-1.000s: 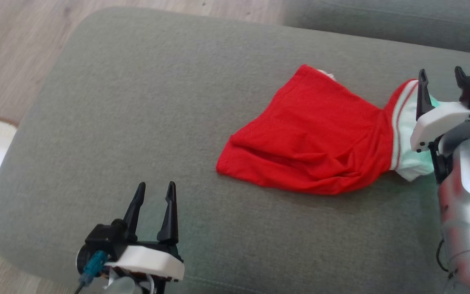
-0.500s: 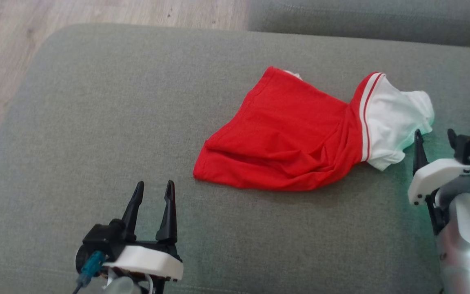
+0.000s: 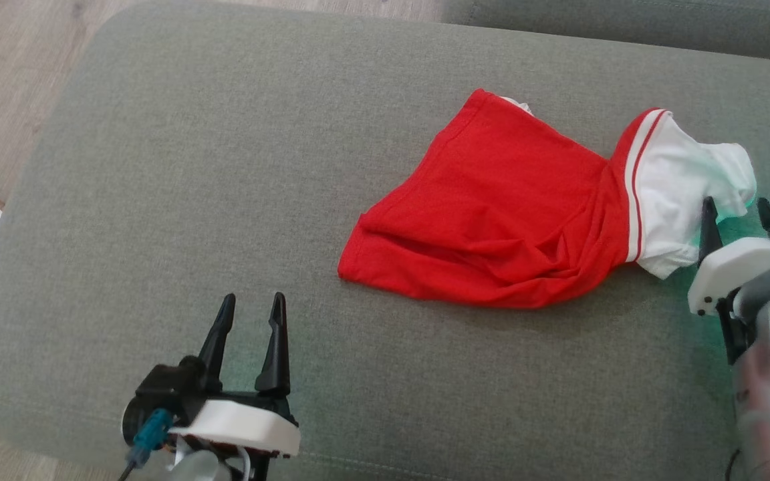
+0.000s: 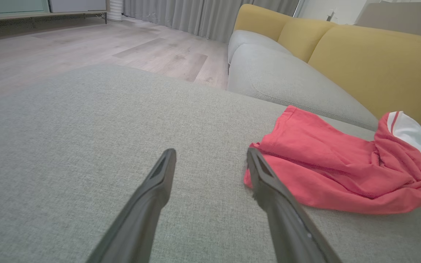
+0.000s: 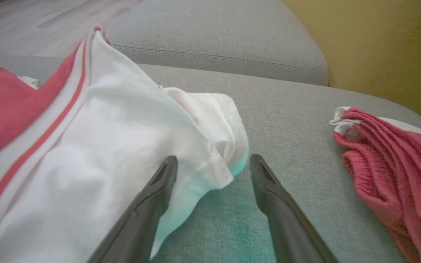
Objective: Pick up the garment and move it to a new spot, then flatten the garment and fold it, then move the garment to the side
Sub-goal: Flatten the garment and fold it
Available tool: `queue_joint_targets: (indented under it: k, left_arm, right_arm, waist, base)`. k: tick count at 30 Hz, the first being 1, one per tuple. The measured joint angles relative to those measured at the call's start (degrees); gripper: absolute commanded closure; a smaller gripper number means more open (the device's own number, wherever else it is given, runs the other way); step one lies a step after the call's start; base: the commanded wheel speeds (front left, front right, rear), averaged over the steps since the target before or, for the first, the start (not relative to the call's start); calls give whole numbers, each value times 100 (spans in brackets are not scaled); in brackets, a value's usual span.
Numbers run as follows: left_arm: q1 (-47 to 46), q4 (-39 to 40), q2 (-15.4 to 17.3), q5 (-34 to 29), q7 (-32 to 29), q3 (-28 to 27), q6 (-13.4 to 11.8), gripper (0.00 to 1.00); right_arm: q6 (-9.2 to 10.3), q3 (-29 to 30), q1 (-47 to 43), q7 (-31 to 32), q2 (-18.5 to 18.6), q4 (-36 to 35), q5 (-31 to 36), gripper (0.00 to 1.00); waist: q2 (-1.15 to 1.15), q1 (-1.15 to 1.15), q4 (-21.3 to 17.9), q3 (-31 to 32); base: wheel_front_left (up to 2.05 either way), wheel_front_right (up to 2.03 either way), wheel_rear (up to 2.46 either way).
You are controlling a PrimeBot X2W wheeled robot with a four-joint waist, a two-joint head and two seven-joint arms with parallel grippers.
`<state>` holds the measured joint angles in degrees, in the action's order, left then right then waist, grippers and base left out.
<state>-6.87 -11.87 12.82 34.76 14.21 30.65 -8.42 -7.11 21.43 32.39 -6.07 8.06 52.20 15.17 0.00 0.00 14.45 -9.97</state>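
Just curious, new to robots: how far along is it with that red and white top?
Nothing looks finished: the red and white cloth garment lies rumpled on the grey fabric cushion, unheld. In hand: the open right gripper sits at its white end; the left gripper is open, apart. Left: flattening, folding, moving aside.

Open cushion (image 3: 191,167) left of garment (image 3: 492,220); sofa (image 3: 625,27) behind.
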Motion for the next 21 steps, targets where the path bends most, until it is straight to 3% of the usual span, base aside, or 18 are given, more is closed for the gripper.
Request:
queue_joint_targets:
  k: [1,3,4,8,15,21]
  left_arm:
    - [-1,0,0,0,0,-1,-1,0]
    - [-1,0,2,0,0,-2,-15,0]
    - [-1,0,3,0,0,-3,-19,0]
    - [0,0,4,0,0,-8,-23,0]
    - [-6,1,11,0,0,-3,-23,0]
    - [-72,1,59,0,-2,7,-23,0]
  right_arm:
    - [0,-2,32,-9,-4,29,22,1]
    - [0,-9,76,-70,-19,89,64,16]
    - [0,-24,103,-145,-37,144,76,34]
    - [0,-60,103,-201,-147,260,49,54]
    - [0,-115,118,-200,-176,430,-7,67]
    - [0,-176,371,-197,-85,634,-99,71]
  waist:
    - [0,0,11,-8]
    - [0,0,16,-13]
    - [0,0,6,-6]
    - [0,0,-59,11]
    - [0,0,-148,-14]
    - [0,0,-164,-57]
  base:
    - [0,0,0]
    - [0,0,0]
    - [0,0,0]
    - [0,0,0]
    - [0,0,0]
    - [0,0,0]
